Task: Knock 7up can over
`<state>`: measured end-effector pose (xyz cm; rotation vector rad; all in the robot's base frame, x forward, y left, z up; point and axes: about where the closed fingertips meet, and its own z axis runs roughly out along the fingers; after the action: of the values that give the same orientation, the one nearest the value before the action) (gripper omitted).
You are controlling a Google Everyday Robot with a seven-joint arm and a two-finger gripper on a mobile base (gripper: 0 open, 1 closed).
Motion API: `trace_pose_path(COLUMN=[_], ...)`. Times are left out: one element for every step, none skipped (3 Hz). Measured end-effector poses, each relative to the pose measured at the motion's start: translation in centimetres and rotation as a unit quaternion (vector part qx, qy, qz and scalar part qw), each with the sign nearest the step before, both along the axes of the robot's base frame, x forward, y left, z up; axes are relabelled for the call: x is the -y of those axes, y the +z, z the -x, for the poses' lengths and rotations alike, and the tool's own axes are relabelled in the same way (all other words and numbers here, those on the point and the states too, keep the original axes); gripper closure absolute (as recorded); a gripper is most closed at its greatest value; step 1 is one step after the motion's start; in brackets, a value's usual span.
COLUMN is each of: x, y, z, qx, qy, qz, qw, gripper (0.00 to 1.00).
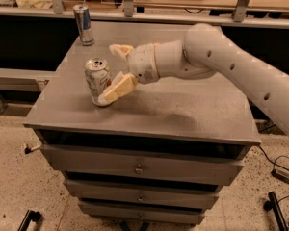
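The 7up can (96,80), white and green with a silver top, stands upright near the front left of the grey cabinet top (183,107). My gripper (107,74) is open and reaches in from the right on the white arm. Its lower cream finger (118,88) is in front of the can's lower right part. Its upper finger (120,49) points left behind and above the can, apart from it.
A taller slim silver-blue can (83,24) stands at the back left corner of the cabinet top. The cabinet has several drawers (139,165) below. A shelf edge (183,17) runs behind. Cables (279,174) lie on the floor at right.
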<state>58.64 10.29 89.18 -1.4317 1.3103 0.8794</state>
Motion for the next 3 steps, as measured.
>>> trace_pose_path(x=[-0.2,-0.2,-1.5], y=[-2.0,-2.0,-2.1], z=[1.5,1.8,1.2], qx=[-0.055,-0.059,-0.042], qy=[-0.006,-0.005,0.008], qz=[-0.039,-0.042,-0.047], qw=[0.9977,0.9974,0.9980], gripper=[0.00,0.00,0.00])
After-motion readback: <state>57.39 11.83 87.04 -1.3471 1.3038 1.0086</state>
